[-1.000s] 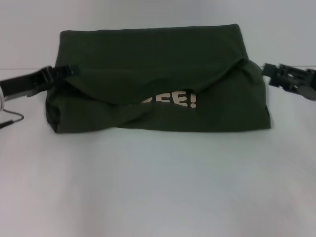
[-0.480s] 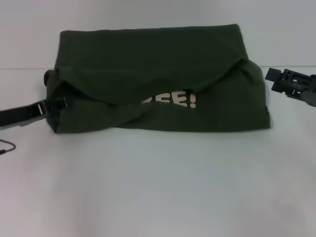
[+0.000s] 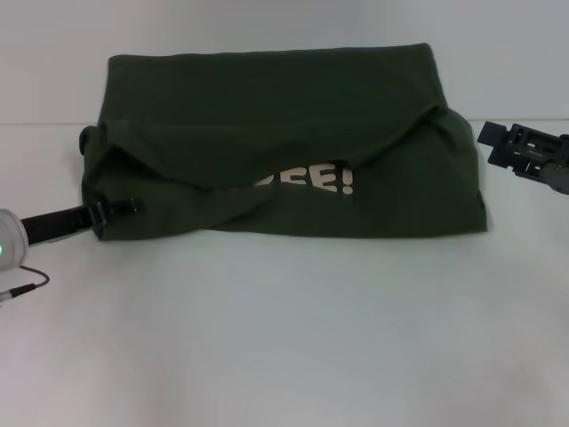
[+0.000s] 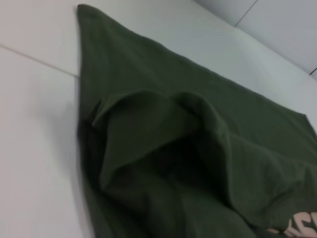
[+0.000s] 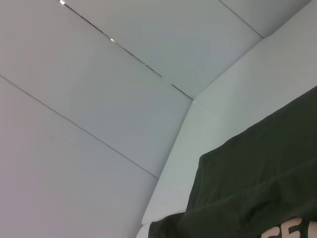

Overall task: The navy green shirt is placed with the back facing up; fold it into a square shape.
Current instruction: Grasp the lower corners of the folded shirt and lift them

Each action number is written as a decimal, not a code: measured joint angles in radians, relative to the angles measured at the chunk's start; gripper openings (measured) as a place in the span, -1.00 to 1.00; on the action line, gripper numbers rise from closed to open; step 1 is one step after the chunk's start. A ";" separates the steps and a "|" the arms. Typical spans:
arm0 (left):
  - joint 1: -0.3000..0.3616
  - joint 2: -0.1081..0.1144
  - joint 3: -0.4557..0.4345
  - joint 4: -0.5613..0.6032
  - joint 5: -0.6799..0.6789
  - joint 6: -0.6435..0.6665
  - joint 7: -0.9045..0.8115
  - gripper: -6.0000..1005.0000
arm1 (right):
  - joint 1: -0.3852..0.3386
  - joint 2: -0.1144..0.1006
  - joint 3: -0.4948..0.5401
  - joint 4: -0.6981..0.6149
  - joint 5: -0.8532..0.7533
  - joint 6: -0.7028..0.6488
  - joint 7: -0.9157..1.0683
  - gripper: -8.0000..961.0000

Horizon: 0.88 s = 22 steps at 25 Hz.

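On the white table (image 3: 284, 338) the navy green shirt (image 3: 276, 133) lies folded, long axis running side to side. The left gripper (image 3: 124, 206) reaches its near-left corner, grip unclear. The right gripper (image 3: 493, 138) hovers just beside its right edge, grip unclear.

Pale block letters ending "EE!" show on the navy green shirt (image 3: 276, 142), partly covered by a fold.

A white table (image 3: 284, 338) carries the folded navy green shirt (image 3: 284, 142), lettering side showing.

Shirt (image 3: 284, 133) mid-table (image 3: 293, 338) — left hand (image 3: 124, 205) at its near-left corner, right hand (image 3: 498, 142) beside its right edge
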 joint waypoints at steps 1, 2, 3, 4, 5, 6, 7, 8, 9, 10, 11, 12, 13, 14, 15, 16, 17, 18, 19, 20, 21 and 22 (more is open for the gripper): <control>-0.003 0.000 0.002 -0.005 0.005 -0.013 0.000 0.44 | -0.001 0.000 0.001 0.002 0.000 0.000 0.000 0.63; -0.005 -0.002 0.004 -0.009 0.010 -0.023 0.000 0.44 | -0.001 0.000 0.002 0.005 0.000 0.000 -0.001 0.63; -0.006 -0.003 0.005 -0.011 0.013 -0.030 0.000 0.44 | -0.002 0.000 0.005 0.007 0.000 -0.001 -0.001 0.63; -0.007 -0.004 0.006 -0.014 0.017 -0.035 0.000 0.43 | -0.004 -0.001 0.010 0.010 0.000 -0.002 -0.002 0.63; -0.008 -0.005 0.008 -0.017 0.019 -0.038 0.000 0.43 | -0.004 -0.001 0.010 0.010 0.000 -0.002 -0.002 0.62; -0.008 -0.006 0.011 -0.019 0.019 -0.039 0.000 0.43 | -0.005 0.000 0.011 0.010 0.000 -0.002 -0.002 0.62; -0.009 -0.006 0.017 -0.020 0.019 -0.040 -0.001 0.43 | -0.007 0.000 0.013 0.010 0.000 -0.003 -0.002 0.62; -0.008 -0.006 0.024 -0.020 0.019 -0.039 -0.005 0.43 | -0.008 0.000 0.015 0.010 0.000 -0.003 -0.002 0.62; -0.008 -0.006 0.029 -0.020 0.019 -0.036 -0.008 0.43 | -0.009 0.000 0.018 0.010 0.000 -0.005 -0.002 0.61; -0.007 -0.006 0.031 -0.020 0.019 -0.034 -0.013 0.43 | -0.009 0.000 0.022 0.010 0.000 -0.007 -0.002 0.61; -0.005 -0.008 0.031 -0.017 0.019 -0.031 -0.016 0.43 | -0.009 0.000 0.026 0.010 0.000 -0.009 -0.002 0.61; -0.002 -0.010 0.030 -0.010 0.019 -0.029 -0.019 0.43 | -0.009 0.000 0.030 0.010 0.000 -0.012 -0.002 0.61; 0.001 -0.012 0.028 -0.004 0.019 -0.028 -0.020 0.43 | -0.009 0.000 0.033 0.011 0.000 -0.015 -0.002 0.60; 0.003 -0.014 0.027 0.001 0.019 -0.028 -0.022 0.37 | -0.009 0.000 0.035 0.011 0.000 -0.015 -0.002 0.60; 0.004 -0.015 0.027 0.004 0.019 -0.027 -0.023 0.30 | -0.009 0.000 0.036 0.011 0.000 -0.016 -0.002 0.60; 0.005 -0.015 0.028 0.006 0.019 -0.027 -0.024 0.24 | -0.009 -0.001 0.036 0.011 0.000 -0.016 -0.002 0.60; 0.005 -0.015 0.028 0.007 0.019 -0.026 -0.024 0.17 | -0.008 -0.001 0.036 0.011 0.000 -0.016 -0.002 0.59; 0.006 -0.015 0.028 0.009 0.019 -0.026 -0.024 0.11 | -0.008 -0.001 0.036 0.011 -0.001 -0.016 -0.001 0.59; 0.007 -0.015 0.029 0.011 0.019 -0.024 -0.024 0.04 | -0.007 -0.001 0.036 0.011 -0.003 -0.016 0.000 0.59; 0.008 -0.015 0.028 0.013 0.019 -0.022 -0.024 -0.01 | -0.006 -0.001 0.036 0.011 -0.004 -0.016 0.000 0.59; 0.009 -0.015 0.028 0.014 0.020 -0.020 -0.024 -0.07 | -0.005 -0.001 0.036 0.011 -0.005 -0.016 0.002 0.58; 0.010 -0.015 0.027 0.015 0.020 -0.017 -0.024 -0.13 | -0.004 -0.001 0.035 0.011 -0.006 -0.017 0.002 0.58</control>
